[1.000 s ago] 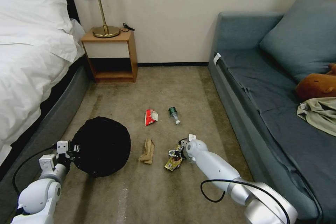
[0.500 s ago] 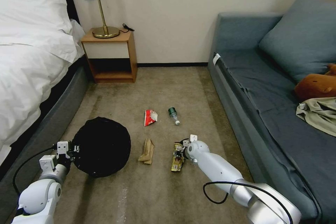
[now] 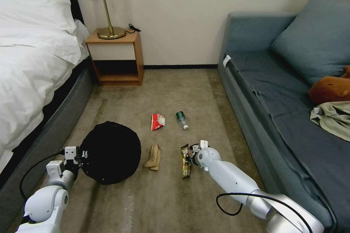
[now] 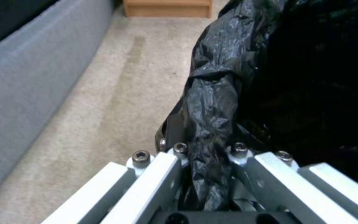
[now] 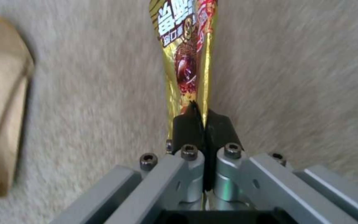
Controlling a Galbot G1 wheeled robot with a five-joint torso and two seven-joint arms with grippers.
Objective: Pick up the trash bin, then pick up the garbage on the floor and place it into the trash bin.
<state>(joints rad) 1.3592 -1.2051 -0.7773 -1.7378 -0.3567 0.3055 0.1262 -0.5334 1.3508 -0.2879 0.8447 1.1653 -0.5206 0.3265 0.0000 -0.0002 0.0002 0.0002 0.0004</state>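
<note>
Still on the carpet, the snack wrapper (image 5: 186,59) is held by the clamped right pincer (image 5: 199,123) (left pincer (image 4: 210,174) grips the trash bin (image 3: 111,151)).

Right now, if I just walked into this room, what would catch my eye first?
Probably the robot's right gripper, low over the carpet between bed and sofa, its fingers pinched shut on a gold snack wrapper. Next, the left gripper clamps the black bag draped over the trash bin near the bed. Three more litter pieces lie between them: tan paper, a red-and-white wrapper and a small bottle.
</note>
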